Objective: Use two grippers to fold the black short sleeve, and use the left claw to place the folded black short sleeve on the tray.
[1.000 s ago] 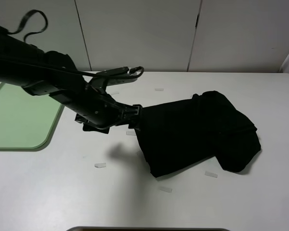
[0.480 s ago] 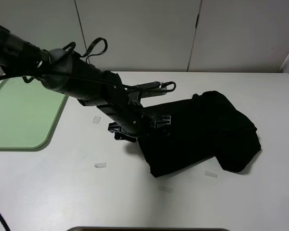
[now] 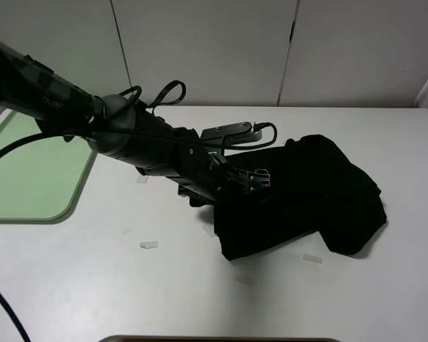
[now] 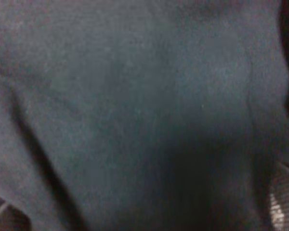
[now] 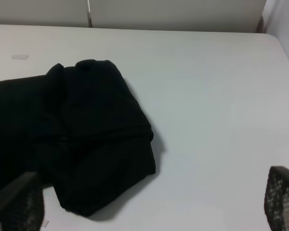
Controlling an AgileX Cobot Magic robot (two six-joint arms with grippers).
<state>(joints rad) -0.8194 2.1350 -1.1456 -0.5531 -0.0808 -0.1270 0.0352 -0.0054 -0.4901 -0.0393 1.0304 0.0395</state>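
Note:
The black short sleeve [image 3: 314,192] lies folded in a lumpy bundle on the white table, right of centre. My left arm reaches across from the left, and its gripper [image 3: 255,178] is over the bundle's left part. In the left wrist view black cloth [image 4: 135,106] fills the picture, and the left gripper [image 4: 139,214] has its fingers far apart at the lower corners, open with cloth between them. The tray [image 3: 28,171] sits at the table's left edge, pale green and bare. My right gripper [image 5: 149,204] is open, hovering off the shirt [image 5: 82,139]; it is outside the exterior view.
Small strips of pale tape [image 3: 148,244] [image 3: 312,258] dot the table [image 3: 128,285]. White wall panels stand behind the table's far edge. A dark rim [image 3: 221,339] shows at the near edge. The left arm's cables [image 3: 164,92] loop above it.
My left arm has swung right and lowered, going from the shirt's left edge to over the bundle. The shirt's left edge has shifted a little to the right; the tray lies as before.

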